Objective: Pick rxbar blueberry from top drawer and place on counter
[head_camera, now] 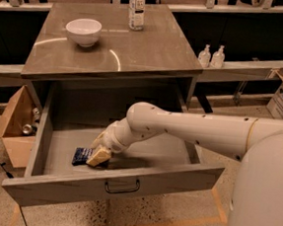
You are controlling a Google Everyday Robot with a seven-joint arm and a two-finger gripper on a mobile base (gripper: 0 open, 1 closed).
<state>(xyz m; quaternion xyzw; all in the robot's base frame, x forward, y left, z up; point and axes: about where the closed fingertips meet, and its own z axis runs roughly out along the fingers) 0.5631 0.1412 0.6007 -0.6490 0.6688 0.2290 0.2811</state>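
Glossy grey-brown square surface [151, 56] fills the upper half of the view. Below it, toward 6 o'clock, the wide grey box drawer [39, 145] stands pulled open, with a small dark metal bail handle [121, 186] at the centre of its front. A cream-white jointed robot arm [194, 132] enters from 3 o'clock and slopes down into the drawer. On the surface, a white ceramic bowl [83, 30] sits at 10 o'clock and a clear plastic bottle with a white label [136, 8] at 12 o'clock, well apart.

The tan-tipped tool [99, 157] rests low in the drawer toward 7 o'clock, over the right end of the small flat navy-blue wrapped bar [82, 155], which lies on the drawer floor near the front wall.

Step in hand, as judged: securing the bar. A sound grasp spans its narrow width, then lifts straight up past the drawer front before swinging to bare surface away from the bowl.

Whether the tool is closed on the bar cannot be told, since it hides that end. The wrapper's lettering is unreadable, and the robot's body is cut off at 4 o'clock.
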